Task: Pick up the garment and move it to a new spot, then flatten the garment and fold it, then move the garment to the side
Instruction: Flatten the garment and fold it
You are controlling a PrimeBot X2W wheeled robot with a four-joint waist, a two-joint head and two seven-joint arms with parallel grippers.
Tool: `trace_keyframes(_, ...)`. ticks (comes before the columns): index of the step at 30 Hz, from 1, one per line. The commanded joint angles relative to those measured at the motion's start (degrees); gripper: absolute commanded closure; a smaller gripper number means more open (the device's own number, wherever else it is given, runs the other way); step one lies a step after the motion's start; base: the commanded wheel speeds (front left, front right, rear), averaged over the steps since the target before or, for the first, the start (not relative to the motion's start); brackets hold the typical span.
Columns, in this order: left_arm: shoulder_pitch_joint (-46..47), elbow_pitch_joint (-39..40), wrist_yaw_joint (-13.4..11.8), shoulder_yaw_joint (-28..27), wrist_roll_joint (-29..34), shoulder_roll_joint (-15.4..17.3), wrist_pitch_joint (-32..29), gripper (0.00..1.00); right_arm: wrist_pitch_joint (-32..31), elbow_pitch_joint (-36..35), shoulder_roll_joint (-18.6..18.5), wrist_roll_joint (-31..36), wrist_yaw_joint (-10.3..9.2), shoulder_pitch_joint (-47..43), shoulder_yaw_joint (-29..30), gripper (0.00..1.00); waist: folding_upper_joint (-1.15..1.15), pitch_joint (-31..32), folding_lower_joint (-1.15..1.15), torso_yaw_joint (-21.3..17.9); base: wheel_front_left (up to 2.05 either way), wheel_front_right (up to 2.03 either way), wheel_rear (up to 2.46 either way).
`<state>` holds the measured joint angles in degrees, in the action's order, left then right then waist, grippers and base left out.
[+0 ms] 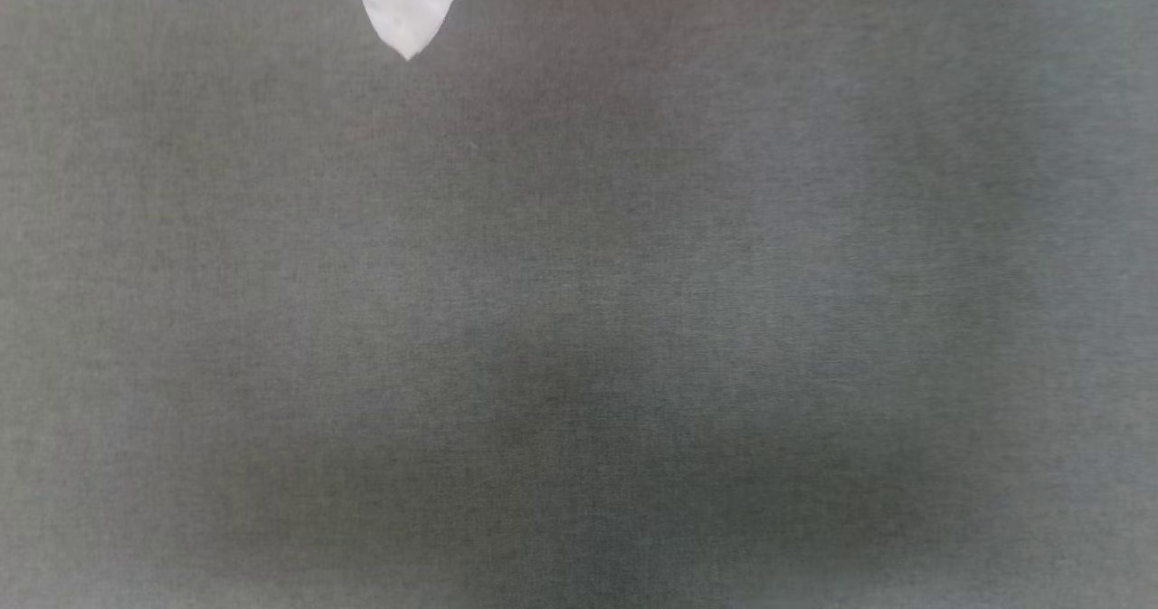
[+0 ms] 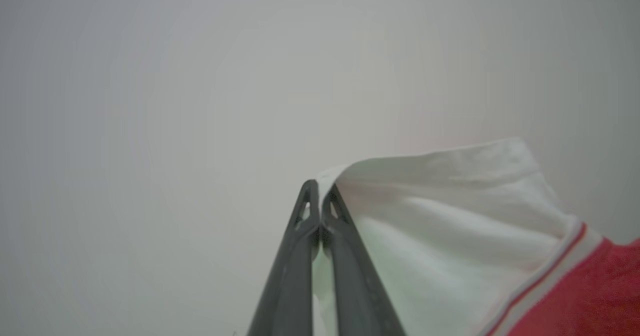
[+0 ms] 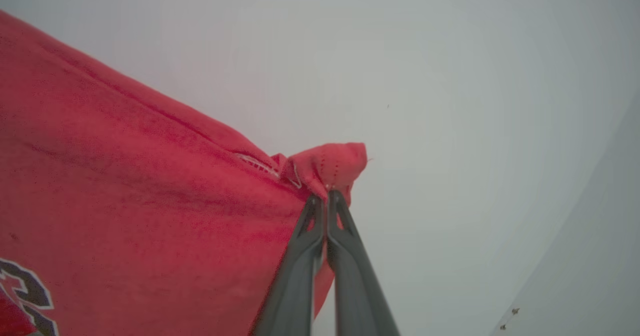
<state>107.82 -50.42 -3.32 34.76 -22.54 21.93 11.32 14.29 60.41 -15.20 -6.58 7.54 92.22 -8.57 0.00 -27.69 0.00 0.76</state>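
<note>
Left fingers point(image 2: 290, 276) pinch the white sleeve point(image 2: 450, 216) of the soft red jersey shirt point(image 3: 125, 186), right fingers point(image 3: 355, 276) its corner. Light, limp: we'd grip edges.

a bare, plain work area, more like a test bench or lab than a home, though little settles it. a flat grey woven cloth point(image 1: 579, 319) covers the work surface. the wrist views give an even pale grey backdrop point(image 2: 150, 76) crossed by one straight seam point(image 3: 565, 216); whether it's a wall beside the cloth is unclear.
</note>
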Motion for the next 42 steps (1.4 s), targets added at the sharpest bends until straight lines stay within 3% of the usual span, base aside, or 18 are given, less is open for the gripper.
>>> trace_keyframes(1, -0.8, -1.4, 0.5, 0.1, 0.1, -0.4, 0.5, 1.00, 0.4, 1.0, 0.6, 0.7, -0.10, -0.5, 0.4, 1.00, 0.00, -1.3, 0.00, 1.0, 0.00, 0.00, 0.00)
trace_keyframes(7, -5.0, -7.6, 4.5, 2.1, -1.2, -2.4, -1.0, 1.00, -0.1, 5.4, 1.5, 1.9, -0.10, -4.0, -1.0, 1.00, 0.00, -0.9, 0.00, 2.3, 0.00, 0.00, 0.00)
trace_keyframes(12, -11.3, -11.5, 9.0, 3.4, -4.3, -3.5, -7.3, 1.00, -2.5, 7.7, 2.0, -1.1, -0.10, -8.7, -6.1, 1.00, 0.00, 1.4, 0.00, 3.2, 0.00, 0.00, 0.00)
trace_keyframes(15, -16.2, -12.0, 10.3, 4.5, -6.4, -3.6, -12.0, 1.00, -4.5, 7.0, 2.9, -5.3, -0.10, -13.1, -9.7, 1.00, 0.00, 3.4, 0.00, 3.5, 0.00, 0.00, 0.00)
trace_keyframes(20, -25.9, -7.5, 10.7, 7.5, -11.5, -3.1, -20.0, 1.00, -9.7, 0.8, 1.0, -14.8, -0.10, -21.7, -16.7, 1.00, 0.00, 7.2, 0.00, 4.0, 0.00, 0.00, 0.00)
trace_keyframes(28, -41.5, 7.0, 10.4, 9.7, -19.2, 2.9, -31.7, 1.00, -16.3, -14.6, -8.0, -27.4, -0.10, -35.3, -23.5, 1.00, 0.00, 11.6, 0.00, 4.5, 0.00, 0.00, 0.00)
trace_keyframes(31, -49.4, 15.8, 7.6, 9.5, -21.6, 6.6, -36.0, 1.00, -18.4, -21.0, -12.0, -31.3, -0.10, -41.5, -24.2, 1.00, 0.00, 13.1, 0.00, 4.5, 0.00, 0.00, 0.00)
trace_keyframes(35, -60.4, 30.2, 1.3, 8.6, -24.6, 12.5, -40.7, 1.00, -20.4, -28.0, -16.3, -34.6, -0.10, -49.5, -22.8, 1.00, 0.00, 14.6, 0.00, 4.5, 0.00, 0.00, 0.00)
trace_keyframes(39, -71.4, 45.0, -6.1, 7.8, -27.3, 18.9, -44.5, 1.00, -22.5, -34.1, -19.4, -36.4, -0.11, -57.4, -20.6, 1.00, 0.00, 15.7, 0.00, 4.6, 0.00, 0.00, 0.00)
trace_keyframes(40, -76.3, 51.5, -9.8, 7.2, -28.8, 21.6, -45.6, 1.00, -23.7, -37.3, -20.4, -36.8, -0.11, -61.1, -19.4, 1.00, 0.00, 16.0, 0.00, 4.7, 0.00, 0.00, 0.00)
trace_keyframes(42, -80.7, 57.3, -12.9, 7.1, -29.6, 23.9, -46.6, 1.00, -25.0, -40.3, -21.3, -37.2, -0.11, -65.0, -17.9, 1.00, 0.00, 16.3, 0.00, 4.9, 0.00, 0.00, 0.00)
